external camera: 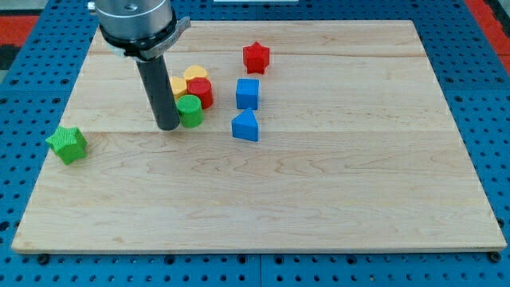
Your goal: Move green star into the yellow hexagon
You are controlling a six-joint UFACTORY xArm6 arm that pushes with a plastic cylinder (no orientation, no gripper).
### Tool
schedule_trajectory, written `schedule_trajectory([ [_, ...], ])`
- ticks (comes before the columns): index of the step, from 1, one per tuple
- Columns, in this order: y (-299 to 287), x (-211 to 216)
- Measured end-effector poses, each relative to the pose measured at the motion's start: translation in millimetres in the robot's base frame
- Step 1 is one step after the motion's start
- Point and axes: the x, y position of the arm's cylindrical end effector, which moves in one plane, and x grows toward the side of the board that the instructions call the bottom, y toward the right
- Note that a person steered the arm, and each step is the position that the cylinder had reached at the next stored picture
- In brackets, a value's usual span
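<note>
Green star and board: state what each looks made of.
Green star: probably plastic, matte, with fine ridges that suggest 3D printing. Board: light wood, smooth, with visible grain and plank seams. My tip sits against the green cylinder, far from the star.

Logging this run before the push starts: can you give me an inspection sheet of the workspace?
Surface: pale wooden board, flat, on a blue perforated base.
Job's things: green star block near the board's left edge; yellow hexagon block in the cluster, apart from the star.
Clutter: yellow block, red cylinder, green cylinder, red star, blue cube, blue wedge-like block.
Grippers: none; my tip is beside the green cylinder.
Cables: nothing seen.
Surroundings: red strip at the view's top right.
</note>
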Motion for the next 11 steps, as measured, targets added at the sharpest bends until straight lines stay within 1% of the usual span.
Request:
schedule_trajectory([
  [1, -38.5, 104.7],
  [2, -152.4, 154.2],
  [3, -167.5, 124.0],
  [4, -167.8, 67.4],
  [5, -166.4, 50.7],
  [6, -135.3, 27.4],
  [7, -88.9, 12.7],
  [8, -87.0, 10.9],
  [9, -113.4, 4.4],
  [11, -63.8, -5.8],
])
